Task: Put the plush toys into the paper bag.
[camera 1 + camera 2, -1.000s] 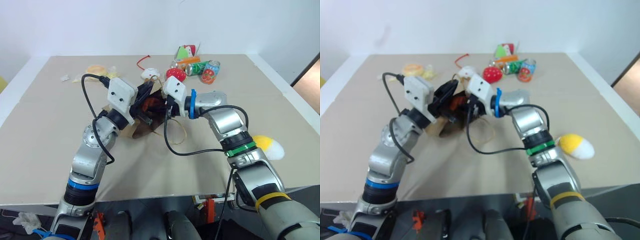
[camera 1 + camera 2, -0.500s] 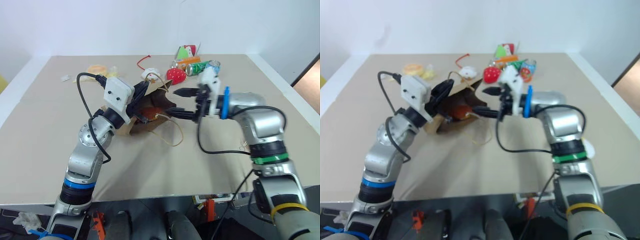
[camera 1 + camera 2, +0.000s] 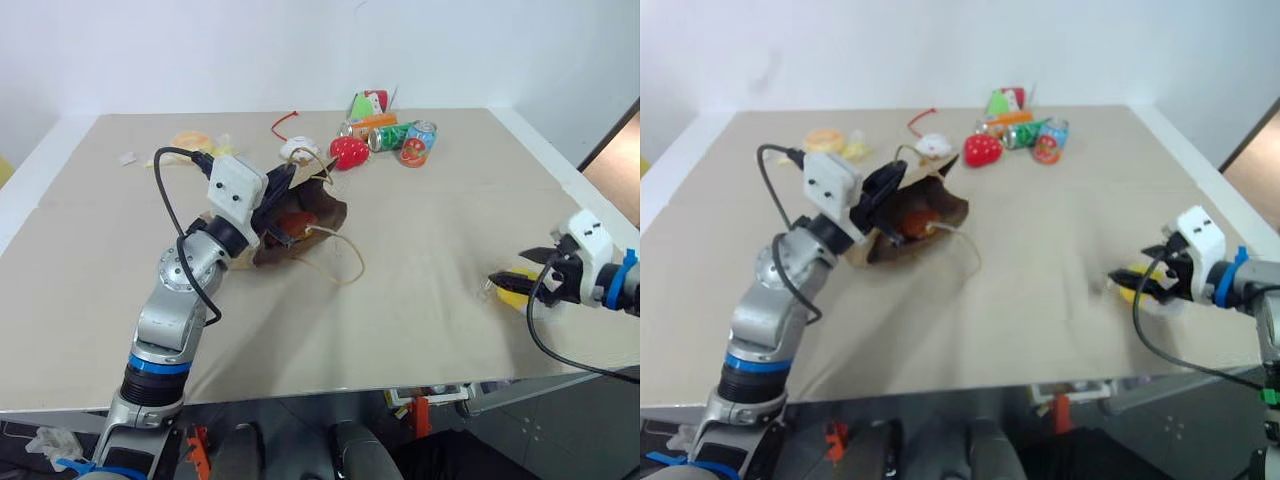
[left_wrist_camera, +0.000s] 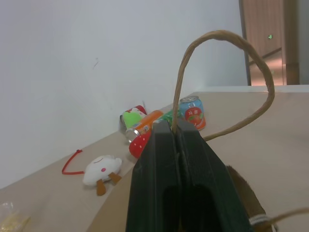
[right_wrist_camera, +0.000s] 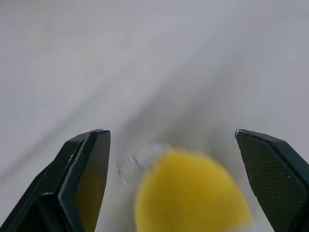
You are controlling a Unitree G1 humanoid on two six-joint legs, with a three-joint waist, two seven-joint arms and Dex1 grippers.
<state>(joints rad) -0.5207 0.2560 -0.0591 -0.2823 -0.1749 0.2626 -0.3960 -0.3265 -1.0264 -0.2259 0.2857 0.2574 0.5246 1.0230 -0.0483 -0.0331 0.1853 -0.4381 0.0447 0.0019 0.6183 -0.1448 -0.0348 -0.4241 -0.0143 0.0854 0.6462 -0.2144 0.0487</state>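
1. Room to move is what you have most of: the tabletop (image 3: 420, 260) is bare between the paper bag (image 3: 305, 222) and the right gripper (image 3: 512, 282), and along the near edge.
2. Your right gripper sits near the table's right edge with its 2 black fingers spread wide; the yellow plush toy (image 5: 190, 198) lies on the cloth between them, nothing clamped (the wrist view does not tell whether a finger touches it).
3. Your left gripper (image 4: 176, 133) is clenched on 1 twisted-cord handle (image 4: 227, 72) of the bag, pinching it at the fingertips so the loop stands up above them.
4. The bag lies tipped on its side toward the table's middle, mouth facing right, and the reddish-brown plush toy (image 3: 293, 222) is visible inside it. The other cord handle (image 3: 340, 262) trails loose on the cloth just beside the mouth.
5. Far edge is the crowded one: a red strawberry-shaped toy (image 3: 349, 152), 2 printed cans (image 3: 400, 140) and an orange one lying down, a green-and-red carton (image 3: 368, 103), a small white toy (image 3: 298, 150) and a red cord (image 3: 284, 124) cluster there, well apart from both grippers.
6. A yellowish wrapped item (image 3: 192, 140) and a small white scrap (image 3: 127, 157) lie at the far left.
7. Surface is a beige cloth with a seam running across it; a white ledge borders the table on the left and right, and a plain white wall stands behind.
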